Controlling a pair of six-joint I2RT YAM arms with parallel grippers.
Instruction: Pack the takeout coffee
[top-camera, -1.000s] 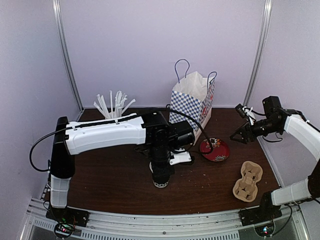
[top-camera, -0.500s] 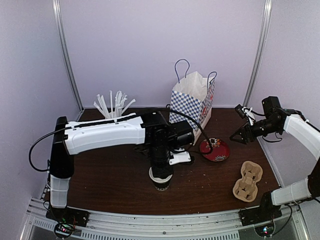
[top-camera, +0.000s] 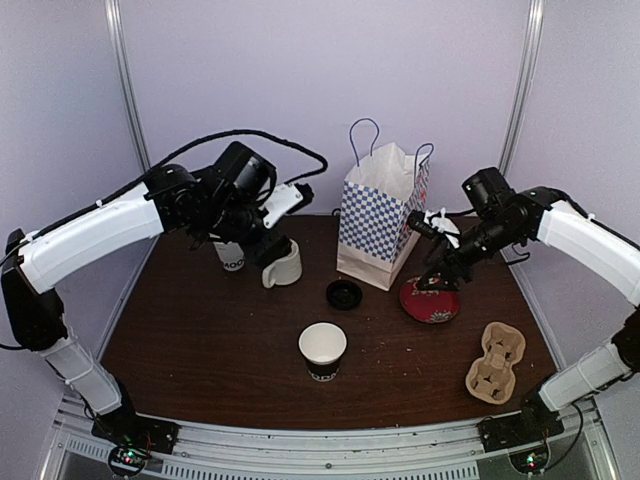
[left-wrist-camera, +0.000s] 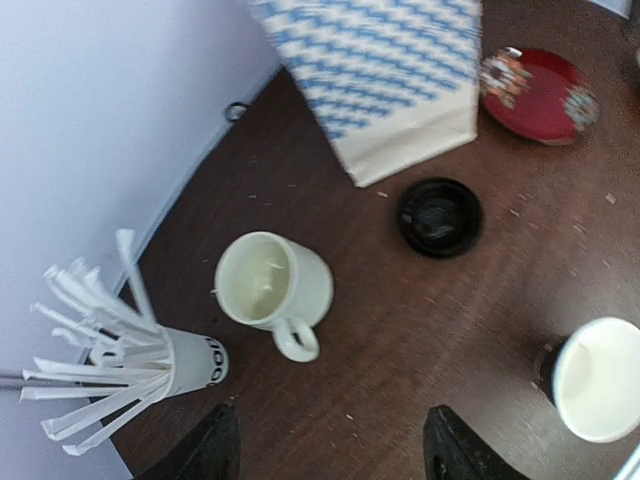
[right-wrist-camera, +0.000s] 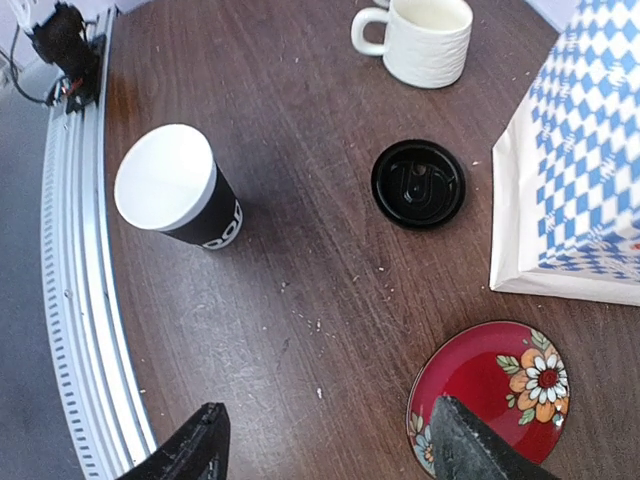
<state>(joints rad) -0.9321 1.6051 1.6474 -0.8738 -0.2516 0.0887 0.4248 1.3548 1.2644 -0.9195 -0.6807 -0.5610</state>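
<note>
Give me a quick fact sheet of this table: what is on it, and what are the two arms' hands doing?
cup: black-and-white paper cup, upright, uncovered, front middle
lid: round black plastic lid, flat on the table, apart from the cup
bag: blue-checked paper bag, standing at the back
other items: cream ceramic mug, red flowered plate, brown cardboard cup carrier, paper cup of white straws
left hand: open, empty, raised near the mug
right hand: open, empty, above the plate

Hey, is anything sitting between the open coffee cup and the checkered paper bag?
Only the black lid, lying flat roughly on the line from the cup to the bag. Nothing else visible stands between them.
</note>
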